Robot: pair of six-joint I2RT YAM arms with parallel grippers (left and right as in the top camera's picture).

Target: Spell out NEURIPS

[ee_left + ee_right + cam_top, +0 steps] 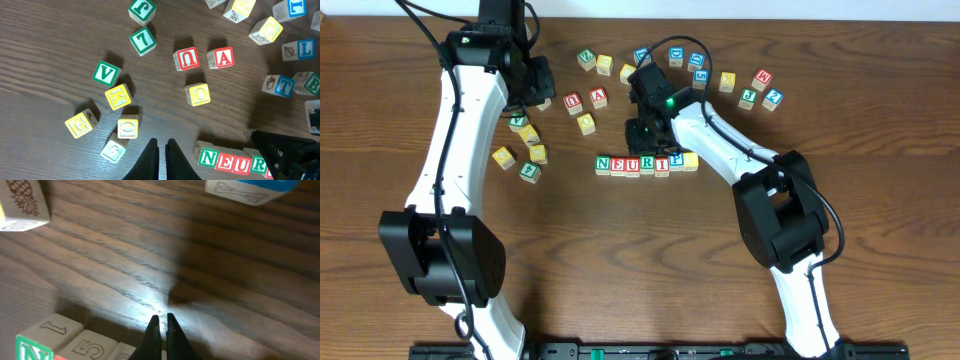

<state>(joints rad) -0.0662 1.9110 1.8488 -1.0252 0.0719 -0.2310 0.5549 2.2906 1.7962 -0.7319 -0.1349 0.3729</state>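
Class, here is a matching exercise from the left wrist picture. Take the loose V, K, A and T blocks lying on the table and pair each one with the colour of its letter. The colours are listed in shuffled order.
Blocks:
1. V block
2. K block
3. A block
4. T block

Colours:
a. red
b. blue
c. green
d. yellow

Pairs: 1-c, 2-d, 3-a, 4-b.
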